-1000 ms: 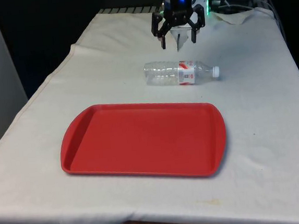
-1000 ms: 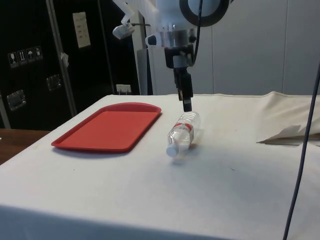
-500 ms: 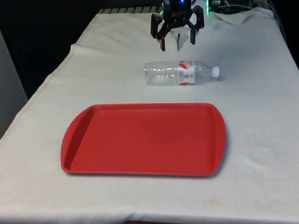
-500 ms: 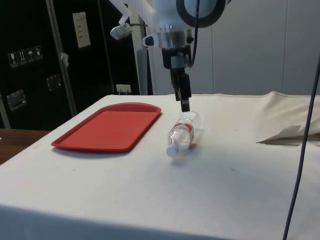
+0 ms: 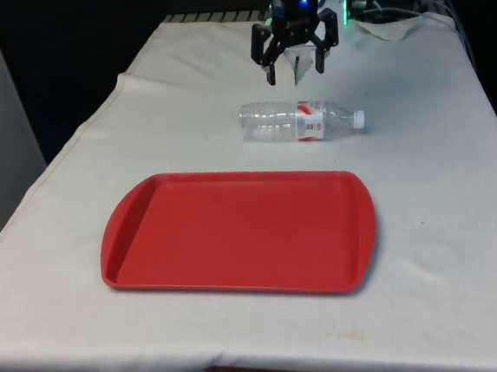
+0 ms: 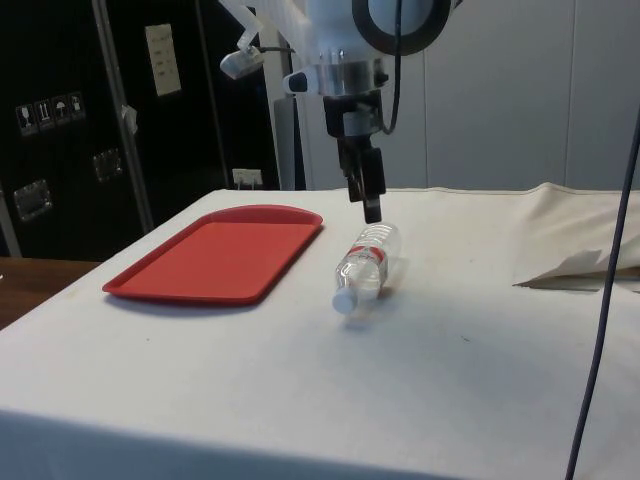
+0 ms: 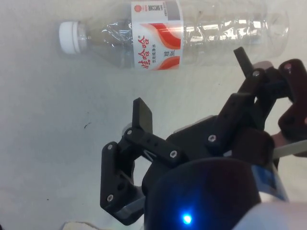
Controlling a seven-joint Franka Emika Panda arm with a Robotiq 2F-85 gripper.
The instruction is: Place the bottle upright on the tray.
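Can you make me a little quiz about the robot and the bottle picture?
1. True or false: the bottle stands upright on the red tray.
2. What colour is the bottle's cap?
3. The gripper is: A) squeezing the bottle, B) open in the air above the cloth, near the bottle, C) resting on the tray.

Key: 1 false, it lies on its side on the cloth, off the tray. 2 white. 3 B.

The white arm is reaching straight down at the table's far end, its black gripper hanging in the air, fingers pointing toward six o'clock and spread wide apart, holding nothing.
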